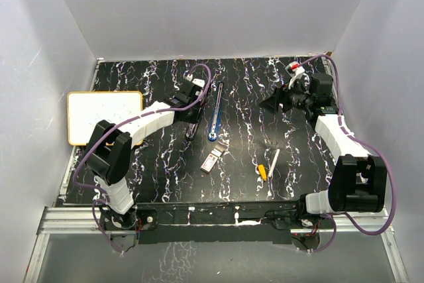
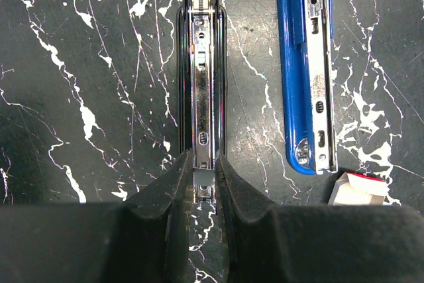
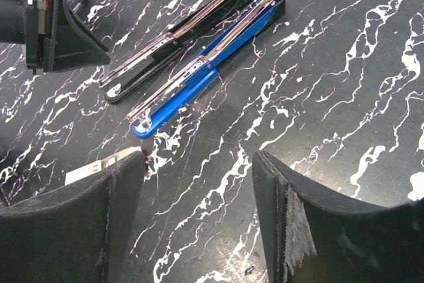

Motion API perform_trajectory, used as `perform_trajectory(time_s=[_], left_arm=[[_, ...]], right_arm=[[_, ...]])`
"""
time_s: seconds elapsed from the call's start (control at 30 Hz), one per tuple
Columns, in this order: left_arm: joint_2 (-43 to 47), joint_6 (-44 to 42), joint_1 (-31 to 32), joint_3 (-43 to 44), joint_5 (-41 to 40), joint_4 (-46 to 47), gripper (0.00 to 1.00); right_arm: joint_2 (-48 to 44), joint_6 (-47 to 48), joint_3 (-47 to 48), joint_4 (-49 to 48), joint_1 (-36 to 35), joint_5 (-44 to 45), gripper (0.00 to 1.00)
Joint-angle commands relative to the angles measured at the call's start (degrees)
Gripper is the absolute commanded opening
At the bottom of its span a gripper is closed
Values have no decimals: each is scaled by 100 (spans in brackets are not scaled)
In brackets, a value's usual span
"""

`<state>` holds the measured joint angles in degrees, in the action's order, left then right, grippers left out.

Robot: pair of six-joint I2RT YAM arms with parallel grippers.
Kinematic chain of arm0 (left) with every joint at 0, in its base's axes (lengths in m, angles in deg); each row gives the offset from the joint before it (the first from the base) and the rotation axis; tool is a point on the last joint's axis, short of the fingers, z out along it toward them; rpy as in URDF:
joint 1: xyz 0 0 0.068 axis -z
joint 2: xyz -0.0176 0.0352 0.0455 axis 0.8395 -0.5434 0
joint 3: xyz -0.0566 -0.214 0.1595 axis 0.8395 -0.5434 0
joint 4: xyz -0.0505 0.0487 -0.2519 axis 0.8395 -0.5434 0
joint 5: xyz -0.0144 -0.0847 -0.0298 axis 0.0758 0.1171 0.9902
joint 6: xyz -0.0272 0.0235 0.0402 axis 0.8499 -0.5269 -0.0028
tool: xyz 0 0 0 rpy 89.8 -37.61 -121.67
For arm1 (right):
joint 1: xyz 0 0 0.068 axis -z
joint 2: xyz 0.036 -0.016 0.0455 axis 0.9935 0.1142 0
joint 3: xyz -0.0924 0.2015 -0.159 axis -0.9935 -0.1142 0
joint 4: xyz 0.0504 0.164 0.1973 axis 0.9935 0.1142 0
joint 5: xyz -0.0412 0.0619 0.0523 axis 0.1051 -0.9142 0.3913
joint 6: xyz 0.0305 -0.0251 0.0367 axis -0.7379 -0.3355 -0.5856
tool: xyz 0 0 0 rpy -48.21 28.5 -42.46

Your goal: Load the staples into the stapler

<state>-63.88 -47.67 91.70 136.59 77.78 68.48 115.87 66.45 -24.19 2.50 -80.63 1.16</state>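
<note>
**Black marbled surface**: carries everything listed below.

**White board with a yellow rim**: at the left edge, well apart from the work.

**Black stapler**: folded out flat with its metal channel facing up. I judge it lies this way so that a strip can drop straight in.

**My left pincer**: closed on a small strip of staples, above the near end of that channel, apparently to put it in.

**Blue stapler**: also opened flat, lying just beside the black one and parallel to it, untouched.

**My right pincer**: hangs wide and holds nothing, above the right side of the surface and aimed toward both staplers. It looks placed ready to fetch.

**White pen and a separate yellow object**: near the front, and no part of this job.

**The staples**: a small red-and-white box resting on the surface just off the blue stapler's near end. One strip is already in my left pincer, so I judge that loading is under way.
</note>
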Motion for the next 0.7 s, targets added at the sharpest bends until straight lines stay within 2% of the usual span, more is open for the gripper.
perform_trajectory(time_s=[0.0,0.67], left_arm=[[77,72,11,-65,-7,2,0],[15,115,11,-125,-24,-6,0]], right_arm=[[-164,14,-47,-337,53,-104,67],[-192,-16,-71,-364,101,-148,68]])
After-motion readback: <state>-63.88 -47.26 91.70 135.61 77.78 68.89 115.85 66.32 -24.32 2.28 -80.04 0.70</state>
